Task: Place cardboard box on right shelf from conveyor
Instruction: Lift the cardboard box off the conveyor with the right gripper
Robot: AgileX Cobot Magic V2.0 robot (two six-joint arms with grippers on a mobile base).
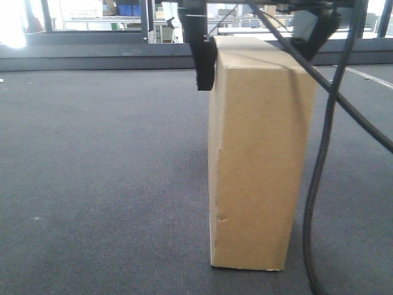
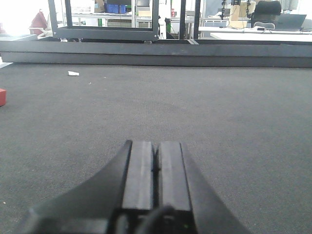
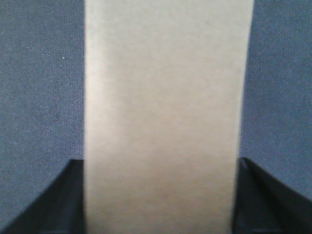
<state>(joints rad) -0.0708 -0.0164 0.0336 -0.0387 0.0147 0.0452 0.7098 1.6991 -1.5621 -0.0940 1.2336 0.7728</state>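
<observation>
The plain tan cardboard box point(image 1: 258, 153) stands upright on its narrow end on the dark grey conveyor point(image 1: 92, 172). My right gripper point(image 1: 256, 67) comes down over the box's top, one black finger point(image 1: 206, 61) on each broad side. In the right wrist view both fingers point(image 3: 53, 200) lie flush against the cardboard box point(image 3: 163, 112), with the belt point(image 3: 39, 73) below. My left gripper point(image 2: 156, 145) hovers low over the bare conveyor point(image 2: 219, 112), its pads pressed together and holding nothing. The right shelf is out of view.
A dark rail point(image 1: 92, 61) edges the belt's far side, with a black frame point(image 2: 105, 31) behind it. A black cable point(image 1: 319, 184) hangs in front of the box's right side. A white scrap point(image 2: 73, 73) and a red object point(image 2: 2, 96) lie at the belt's left.
</observation>
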